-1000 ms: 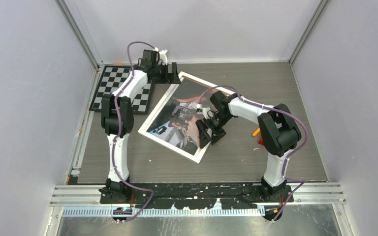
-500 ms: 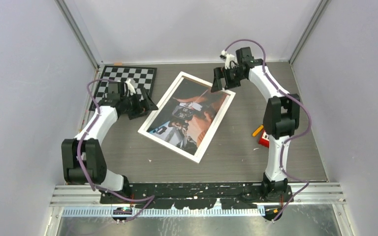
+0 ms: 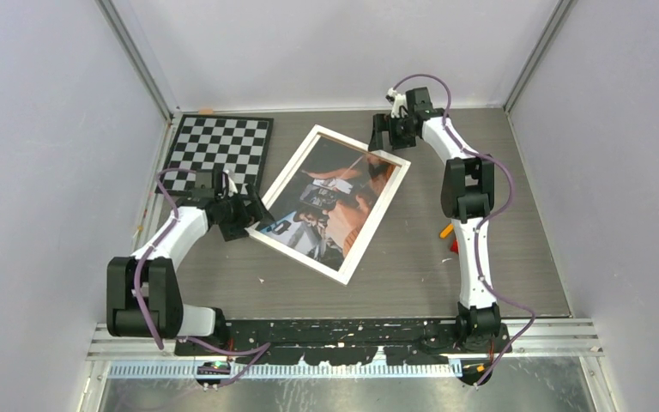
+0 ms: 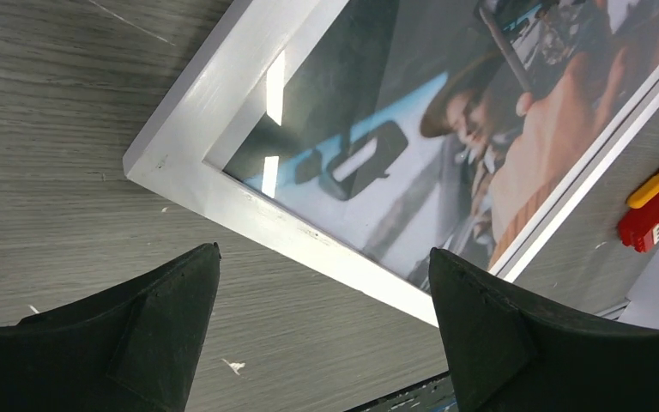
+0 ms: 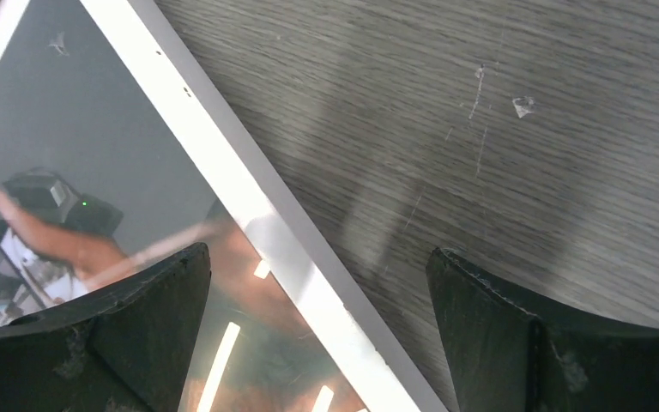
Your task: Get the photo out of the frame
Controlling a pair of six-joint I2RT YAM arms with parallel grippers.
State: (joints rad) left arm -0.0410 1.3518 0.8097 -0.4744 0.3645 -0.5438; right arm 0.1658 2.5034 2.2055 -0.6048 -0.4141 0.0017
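**A:** Item one, left pincer (image 3: 256, 216)?

**B:** Spread wide, nothing held. It hangs low over the table (image 3: 412, 266), and the frame (image 3: 281, 180) has one white corner just ahead of the fingertips, not touching.

**A:** Change noted?

**B:** Half a second ago it sat beside the checkerboard (image 3: 219, 150). It has dropped back to this near corner, so the board now lies just behind it.

**A:** Item two, right pincer (image 3: 384, 137)?

**B:** Also released and empty. It straddles the frame's border at the opposite corner and has barely shifted.

**A:** Beyond the pincers?

**B:** The photo (image 3: 330, 202) is between them, still seated face up in the frame under a glossy front. Past the far border from the left pincer lies a small red and orange item (image 4: 656, 206).

**A:** Meaning for the task?

**B:** Extraction has not begun. With open pincers at opposite corners, I judge a lift or turn-over comes next, since the back is underneath. A thin, flat border may slip.
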